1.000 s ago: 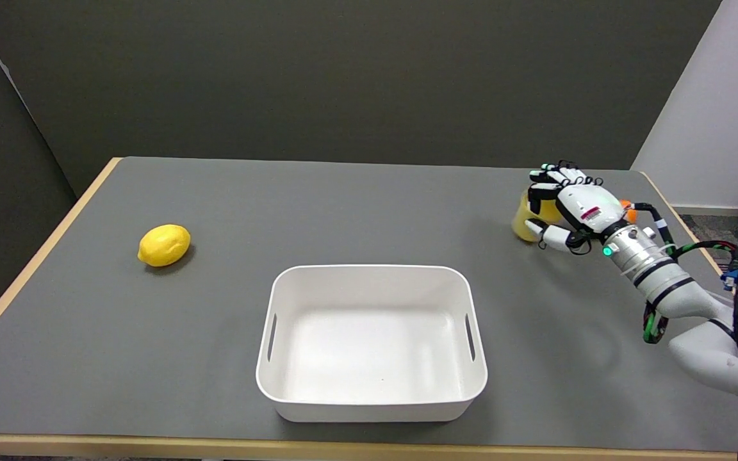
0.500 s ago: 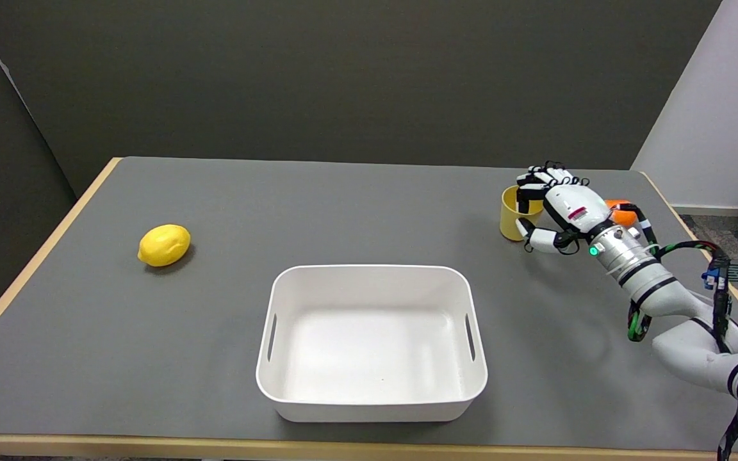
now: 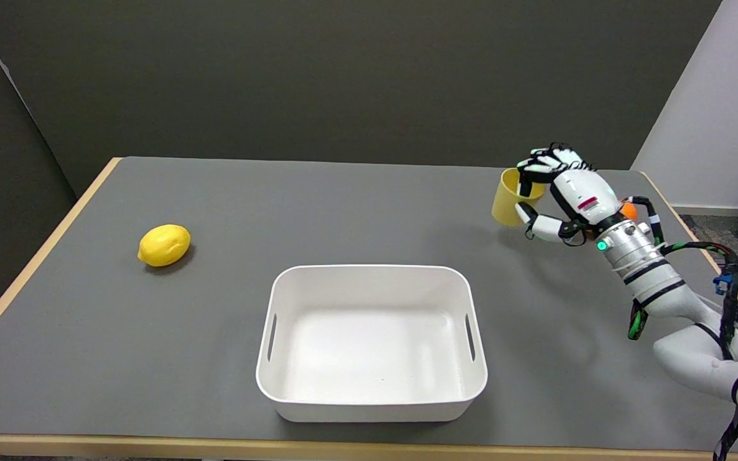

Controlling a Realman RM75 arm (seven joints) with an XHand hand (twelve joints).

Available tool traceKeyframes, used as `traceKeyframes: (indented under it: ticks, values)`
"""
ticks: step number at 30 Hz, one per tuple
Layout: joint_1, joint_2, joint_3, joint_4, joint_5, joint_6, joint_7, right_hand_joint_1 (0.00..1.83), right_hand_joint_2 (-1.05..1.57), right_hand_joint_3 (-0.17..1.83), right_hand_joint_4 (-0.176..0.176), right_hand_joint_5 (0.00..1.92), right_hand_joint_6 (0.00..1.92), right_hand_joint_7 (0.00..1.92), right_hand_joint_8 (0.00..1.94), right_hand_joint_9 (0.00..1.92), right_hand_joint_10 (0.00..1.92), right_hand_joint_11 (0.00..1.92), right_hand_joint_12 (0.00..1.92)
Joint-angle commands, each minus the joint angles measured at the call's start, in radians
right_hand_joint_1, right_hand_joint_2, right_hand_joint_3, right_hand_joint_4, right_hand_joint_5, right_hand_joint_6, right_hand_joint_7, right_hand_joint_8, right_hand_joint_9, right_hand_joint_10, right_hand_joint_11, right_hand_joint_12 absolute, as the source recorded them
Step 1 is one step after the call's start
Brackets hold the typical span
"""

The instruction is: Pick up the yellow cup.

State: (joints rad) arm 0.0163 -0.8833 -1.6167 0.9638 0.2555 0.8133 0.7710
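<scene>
The right hand point(image 3: 564, 192) grips the yellow cup point(image 3: 510, 198), fingers curled over its rim and the thumb against its lower side. The cup tilts, its mouth facing up and toward the hand, and it hangs above the desk point(image 3: 356, 211) near the far right corner, its shadow lying on the surface just beneath. What is inside the cup cannot be told. An orange object point(image 3: 628, 210) peeks out behind the wrist. Near the front edge, at the middle, sits a white bin point(image 3: 372, 403) with slot handles, nothing in it. A lemon point(image 3: 164, 244) lies toward the left edge. The desk top is grey with a wooden rim; a dark wall point(image 3: 343, 77) stands behind it.
</scene>
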Motion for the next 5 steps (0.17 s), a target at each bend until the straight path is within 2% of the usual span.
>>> traceKeyframes:
  ticks: [1,5]
  values:
    - [-0.299,-0.017,0.052,0.387,0.252,0.349,0.007,0.98,1.01,0.54,-0.022,0.71,1.52,0.45,0.63,0.11,0.70,0.00,0.95]
    - [-0.361,-0.027,-0.003,0.485,0.252,0.395,0.007,0.95,1.00,0.60,0.028,0.71,1.55,0.46,0.64,0.12,0.71,0.00,0.99]
